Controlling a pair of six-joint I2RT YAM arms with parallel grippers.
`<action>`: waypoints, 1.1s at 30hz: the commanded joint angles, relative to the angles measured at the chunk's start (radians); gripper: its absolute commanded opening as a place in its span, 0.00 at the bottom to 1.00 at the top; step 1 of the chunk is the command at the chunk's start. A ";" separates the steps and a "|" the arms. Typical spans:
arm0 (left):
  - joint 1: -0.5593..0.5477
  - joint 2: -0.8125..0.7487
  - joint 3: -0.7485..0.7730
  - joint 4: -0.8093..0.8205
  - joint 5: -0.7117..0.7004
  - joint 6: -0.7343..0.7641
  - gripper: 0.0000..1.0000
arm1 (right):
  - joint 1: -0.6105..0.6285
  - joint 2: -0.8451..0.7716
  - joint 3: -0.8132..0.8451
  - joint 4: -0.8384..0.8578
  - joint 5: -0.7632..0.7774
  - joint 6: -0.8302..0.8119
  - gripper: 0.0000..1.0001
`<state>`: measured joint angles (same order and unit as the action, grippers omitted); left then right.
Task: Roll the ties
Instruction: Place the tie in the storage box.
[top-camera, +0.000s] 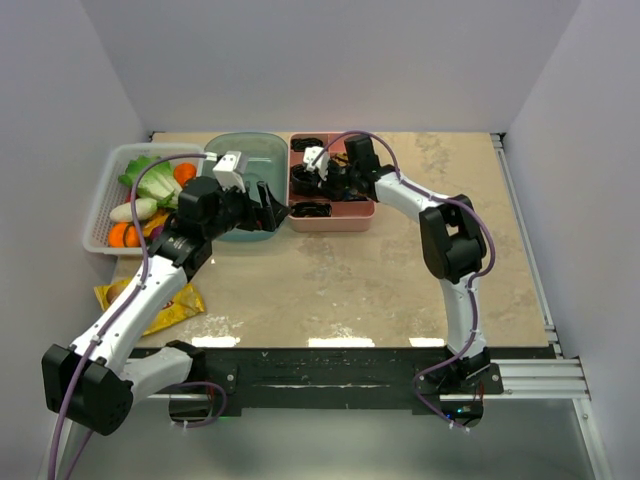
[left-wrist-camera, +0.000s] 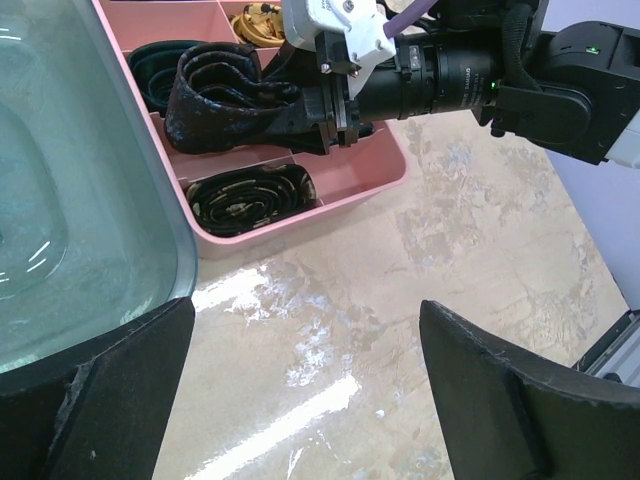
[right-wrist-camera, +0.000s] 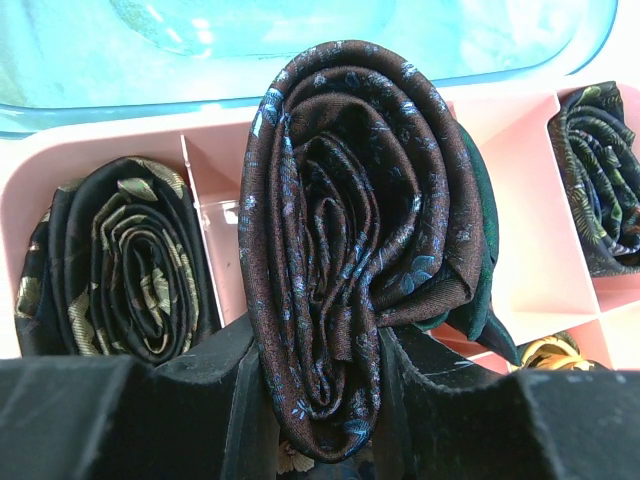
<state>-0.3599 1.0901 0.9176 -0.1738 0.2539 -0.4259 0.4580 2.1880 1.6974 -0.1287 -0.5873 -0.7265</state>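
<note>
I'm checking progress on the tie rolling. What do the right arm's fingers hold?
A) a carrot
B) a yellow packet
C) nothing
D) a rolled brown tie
D: the right fingers pinch a rolled brown tie over the pink tray.

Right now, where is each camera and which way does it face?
Top external: above and behind the bases, looking down on the table; both arms show.
Left wrist: beside the teal bin, facing the pink tray; open left jaws at bottom, right arm above.
Right wrist: over the tray, facing the rolled brown tie in its right jaws.
Both wrist views share tie and tray.
</note>
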 joint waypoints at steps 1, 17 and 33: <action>0.010 -0.018 -0.008 0.039 0.005 0.003 1.00 | -0.005 -0.048 -0.024 -0.051 0.017 0.025 0.00; 0.012 -0.021 -0.026 0.045 0.004 0.009 1.00 | 0.007 0.024 0.064 -0.158 0.084 -0.005 0.00; 0.022 0.008 0.021 0.040 0.018 0.039 1.00 | 0.050 0.145 0.211 -0.333 0.176 -0.021 0.00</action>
<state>-0.3473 1.0908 0.8951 -0.1696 0.2569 -0.4221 0.4931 2.2578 1.8732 -0.3527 -0.4923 -0.7448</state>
